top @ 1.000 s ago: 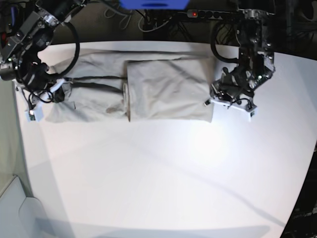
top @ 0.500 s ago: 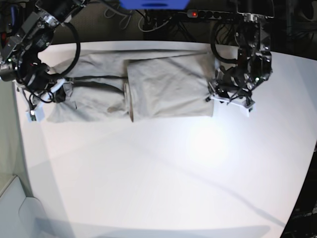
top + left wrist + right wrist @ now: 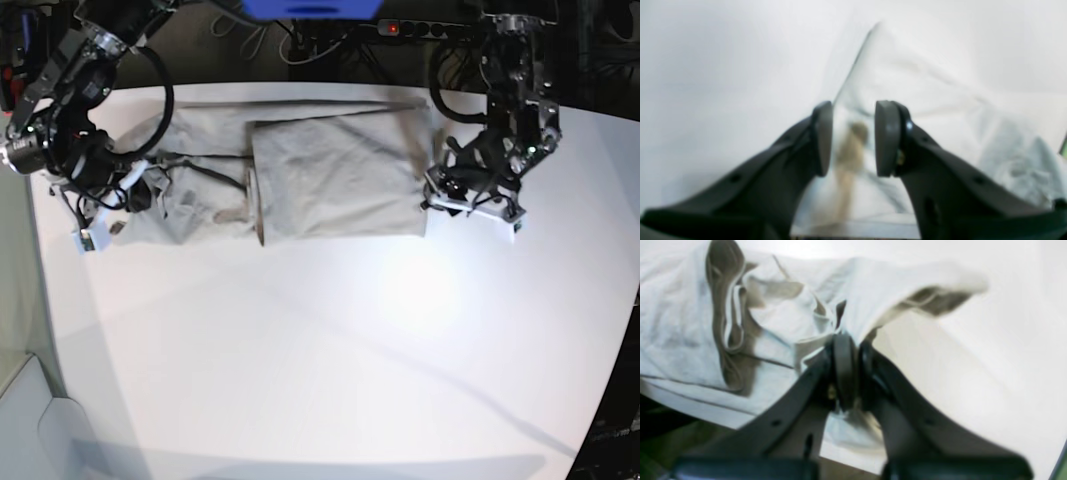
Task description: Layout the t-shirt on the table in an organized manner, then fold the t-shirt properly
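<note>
right hand (image 3: pixel 848 373) pinches t-shirt (image 3: pixel 780 323); wrist view alone shows it.

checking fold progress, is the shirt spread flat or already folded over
Partly folded. The shirt lies as a long strip on the table, one end doubled over the middle; the right tool pinches the other end.

Behind the far edge lie a blue box (image 3: pixel 310 8), a black power strip (image 3: pixel 415 28) and tangled cables (image 3: pixel 300 45).
</note>
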Motion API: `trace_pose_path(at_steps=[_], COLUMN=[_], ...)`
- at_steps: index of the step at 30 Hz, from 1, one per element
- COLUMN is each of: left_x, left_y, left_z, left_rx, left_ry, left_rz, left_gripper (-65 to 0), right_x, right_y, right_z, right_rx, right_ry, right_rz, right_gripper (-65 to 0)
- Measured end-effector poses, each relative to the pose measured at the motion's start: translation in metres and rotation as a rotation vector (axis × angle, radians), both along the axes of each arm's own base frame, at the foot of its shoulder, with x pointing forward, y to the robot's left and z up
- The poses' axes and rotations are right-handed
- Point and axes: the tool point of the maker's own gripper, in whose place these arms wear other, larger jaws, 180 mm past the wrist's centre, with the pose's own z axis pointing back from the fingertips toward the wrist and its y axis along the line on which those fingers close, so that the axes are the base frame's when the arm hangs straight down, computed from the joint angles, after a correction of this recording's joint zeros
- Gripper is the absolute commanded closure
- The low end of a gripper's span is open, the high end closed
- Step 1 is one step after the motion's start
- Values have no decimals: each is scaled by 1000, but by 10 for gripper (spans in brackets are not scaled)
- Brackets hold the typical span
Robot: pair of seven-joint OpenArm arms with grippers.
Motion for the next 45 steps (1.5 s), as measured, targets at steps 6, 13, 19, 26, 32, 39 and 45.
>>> trace_pose_path(at_steps=[6, 13, 19, 26, 32, 39, 45], left_x=[-12, -43, -37, -35, -39, -61, -72], left_y=[81, 118, 111, 110, 110, 116, 138], left_z=[8, -19, -25, -24, -25, -29, -13], left_rx=[56, 55, 18, 11, 10, 34, 74], left_ry=[-18, 105, 125, 124, 128, 163, 126], left_rz=[240, 352, 349, 349, 347, 352, 409], left_gripper=[-204, -204, -204, -204, -204, -204, -204], right_x=[6, 12, 10, -11, -28, -22, -34], right_y=[31, 79, 121, 159, 219, 255, 273], right_z=[6, 38, 58, 51, 62, 64, 27], right_rx=[85, 173, 306, 347, 440, 505, 484], right_ry=[-40, -155, -217, -170, -167, -181, -66], right_rz=[71, 223, 352, 471, 618, 704, 743], right_gripper=[0, 0, 0, 0, 0, 0, 0])
